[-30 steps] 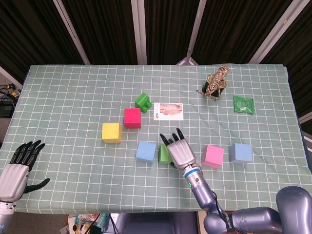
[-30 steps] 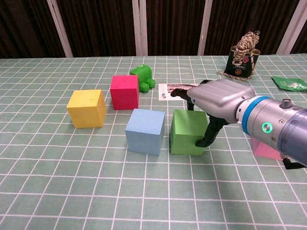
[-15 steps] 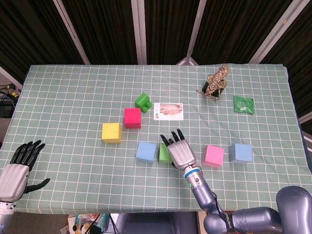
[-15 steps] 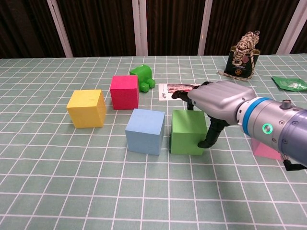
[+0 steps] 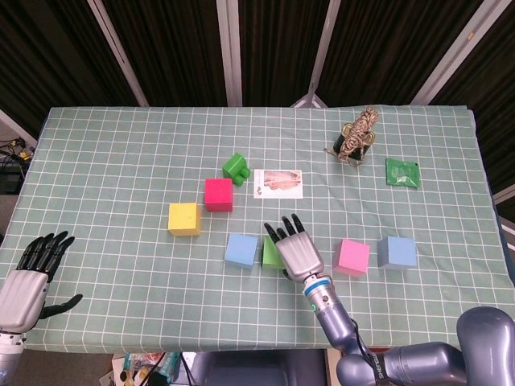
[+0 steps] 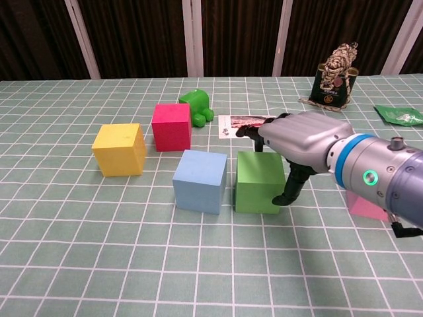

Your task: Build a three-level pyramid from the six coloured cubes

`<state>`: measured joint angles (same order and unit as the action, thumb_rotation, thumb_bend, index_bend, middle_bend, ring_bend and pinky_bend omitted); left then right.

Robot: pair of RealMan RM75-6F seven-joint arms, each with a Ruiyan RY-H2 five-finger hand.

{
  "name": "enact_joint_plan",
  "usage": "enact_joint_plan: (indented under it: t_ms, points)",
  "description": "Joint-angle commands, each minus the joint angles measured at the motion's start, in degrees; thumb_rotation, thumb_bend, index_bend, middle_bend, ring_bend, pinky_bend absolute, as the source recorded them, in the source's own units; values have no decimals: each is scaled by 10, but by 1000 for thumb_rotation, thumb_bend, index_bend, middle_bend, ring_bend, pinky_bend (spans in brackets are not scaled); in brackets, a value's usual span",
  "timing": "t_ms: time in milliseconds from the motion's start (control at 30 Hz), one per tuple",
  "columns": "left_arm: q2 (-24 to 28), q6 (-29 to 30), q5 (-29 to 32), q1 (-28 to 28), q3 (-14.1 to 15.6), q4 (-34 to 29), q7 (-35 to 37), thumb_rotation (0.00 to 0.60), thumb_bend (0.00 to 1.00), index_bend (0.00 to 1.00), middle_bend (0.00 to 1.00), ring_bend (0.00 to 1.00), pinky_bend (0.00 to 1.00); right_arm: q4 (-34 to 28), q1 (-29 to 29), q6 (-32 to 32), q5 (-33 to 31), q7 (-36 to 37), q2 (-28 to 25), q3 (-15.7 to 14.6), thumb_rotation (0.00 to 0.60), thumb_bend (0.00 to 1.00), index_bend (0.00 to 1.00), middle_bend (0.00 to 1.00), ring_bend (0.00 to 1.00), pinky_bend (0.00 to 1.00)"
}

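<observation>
The green cube [image 6: 256, 191] stands on the cloth just right of a light blue cube [image 6: 200, 180]. My right hand [image 6: 301, 135] hovers over the green cube's top with its fingers stretched out, and its thumb [image 6: 289, 191] touches the cube's right face. From the head view the green cube [image 5: 270, 252] is mostly hidden under that hand [image 5: 296, 251]. A yellow cube [image 5: 183, 219] and a red cube [image 5: 218, 194] sit to the left. A pink cube [image 5: 352, 256] and a blue cube [image 5: 397, 252] sit to the right. My left hand [image 5: 28, 277] is held open above the near left table edge.
A green toy [image 5: 236, 166] and a printed card [image 5: 278, 182] lie behind the cubes. A rope-wrapped jar [image 5: 356, 137] and a green packet [image 5: 402, 172] sit at the far right. The checked cloth [image 5: 121, 145] covers the whole table.
My right hand has stayed in place over the green cube. The cubes and the left hand have not moved.
</observation>
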<state>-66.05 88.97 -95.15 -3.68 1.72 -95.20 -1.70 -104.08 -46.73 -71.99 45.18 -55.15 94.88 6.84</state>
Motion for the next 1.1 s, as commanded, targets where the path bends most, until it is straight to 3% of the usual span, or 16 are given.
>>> enact_joint_plan:
  t_ms: [33,267,467,633,833,1100]
  points:
    - [0,0,0,0,0,0,0,600,36,0,22,0,0,-3,0,-2,2,-2,0,-1,600,209,0,201,9,0]
    - [0,1,0,0,-1,1,1,600,36,0,22,0,0,-22,2,-12,13,-6,-11,-5,600,209,0,40,0,0]
    - [1,1,1,1,-1,1,1,600,36,0,22,0,0,-56,14,-33,43,4,-33,-9,600,209,0,5,0,0]
    - [2,2,1,2,0,1,1,600,36,0,22,0,0,-88,49,-74,117,37,-86,-37,600,209,0,0,0,0]
    - [4,-1,-1,1,1,-1,-10,600,39,0,21,0,0,-118,123,-117,192,151,-180,-80,600,209,0,0,0,0]
    - [10,-27,11,-8,0,-21,-38,600,267,0,21,0,0,-110,198,-149,270,269,-278,-121,600,209,0,0,0,0]
